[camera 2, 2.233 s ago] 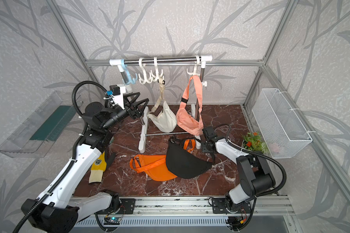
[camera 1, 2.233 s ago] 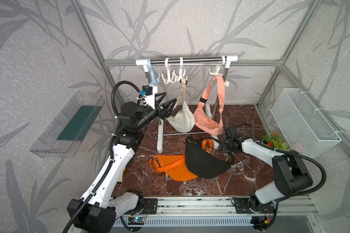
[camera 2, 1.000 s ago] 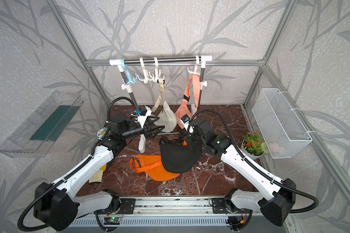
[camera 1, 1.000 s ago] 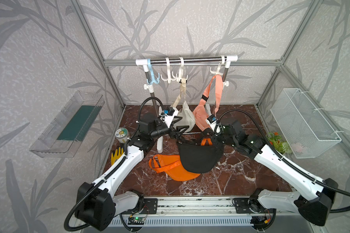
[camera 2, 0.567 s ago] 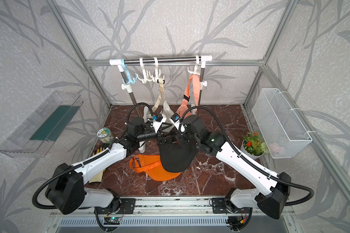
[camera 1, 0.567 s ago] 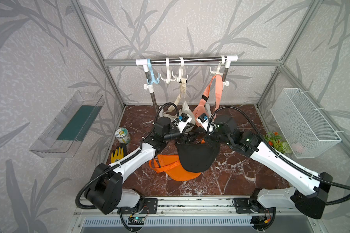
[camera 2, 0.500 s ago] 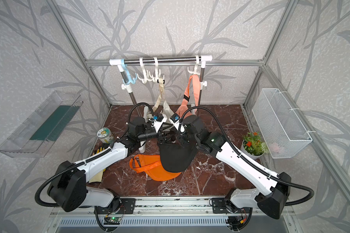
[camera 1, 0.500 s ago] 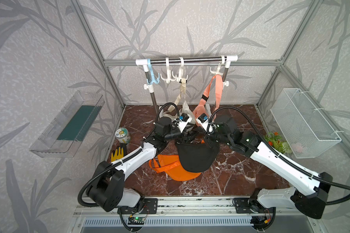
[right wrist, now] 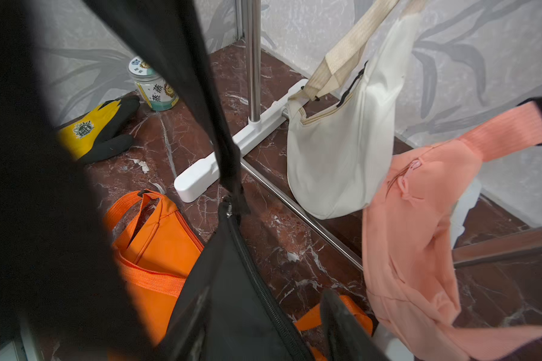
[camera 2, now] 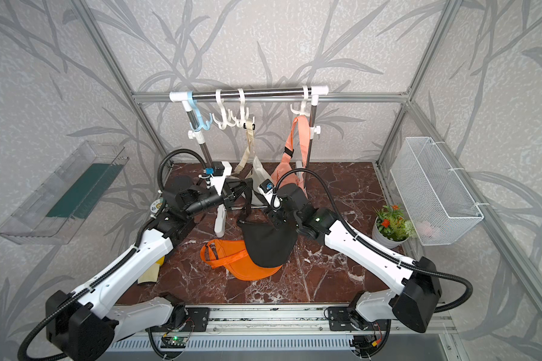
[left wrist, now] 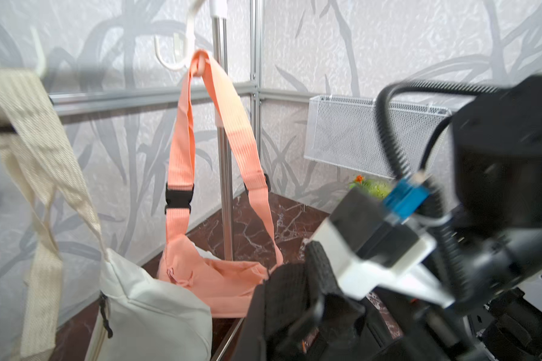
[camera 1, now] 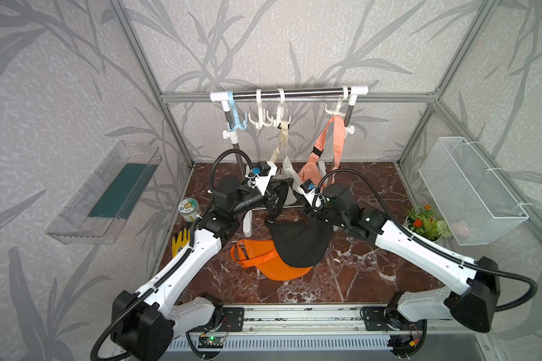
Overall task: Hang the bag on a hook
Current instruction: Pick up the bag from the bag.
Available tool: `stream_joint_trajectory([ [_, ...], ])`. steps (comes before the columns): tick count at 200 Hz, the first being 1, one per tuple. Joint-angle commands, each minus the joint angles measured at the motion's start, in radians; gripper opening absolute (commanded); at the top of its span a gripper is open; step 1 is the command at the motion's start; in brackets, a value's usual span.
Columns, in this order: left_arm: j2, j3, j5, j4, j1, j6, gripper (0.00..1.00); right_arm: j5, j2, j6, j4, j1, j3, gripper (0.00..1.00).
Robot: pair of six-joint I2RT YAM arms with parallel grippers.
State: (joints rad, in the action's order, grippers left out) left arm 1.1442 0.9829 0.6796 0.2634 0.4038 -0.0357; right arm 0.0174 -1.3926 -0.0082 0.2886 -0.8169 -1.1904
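The black bag [camera 1: 298,243] [camera 2: 268,247] hangs in the air in front of the rack, above the floor. My left gripper [camera 1: 274,200] [left wrist: 298,315] is shut on its black strap [left wrist: 291,287], which runs up from the bag's left end. My right gripper [camera 1: 315,218] [right wrist: 268,318] is at the bag's right top edge, open, with the cloth loose between its parted fingers. The rail [camera 1: 288,92] carries a blue hook [camera 1: 235,122] and a white hook [camera 1: 260,120], both bare. Two further hooks hold a cream bag [left wrist: 151,312] and a pink bag [left wrist: 219,281].
An orange bag [camera 1: 263,256] lies on the floor under the black one. The rack's white foot [camera 1: 248,220], a jar [camera 1: 188,208] and a yellow glove [camera 1: 180,242] are at the left. A potted plant [camera 1: 424,220] and wire basket [camera 1: 470,193] are at the right.
My left gripper moved in from the left and shut on the black strap. My right gripper, which was holding the bag up, has parted its jaws.
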Motion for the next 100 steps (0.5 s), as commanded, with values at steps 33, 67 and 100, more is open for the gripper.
stream_joint_trajectory([
  [33, -0.059, 0.035, 0.102, 0.03, -0.161, -0.152, 0.0, 0.031, -0.077, 0.033, -0.11, -0.002, -0.08, 0.0],
  [67, -0.072, 0.105, 0.052, -0.068, -0.222, -0.108, 0.0, 0.037, -0.078, 0.012, -0.073, 0.002, -0.162, 0.0],
  [100, -0.055, 0.191, -0.04, -0.185, -0.267, -0.08, 0.0, 0.029, -0.081, 0.026, -0.054, 0.003, -0.249, 0.0],
])
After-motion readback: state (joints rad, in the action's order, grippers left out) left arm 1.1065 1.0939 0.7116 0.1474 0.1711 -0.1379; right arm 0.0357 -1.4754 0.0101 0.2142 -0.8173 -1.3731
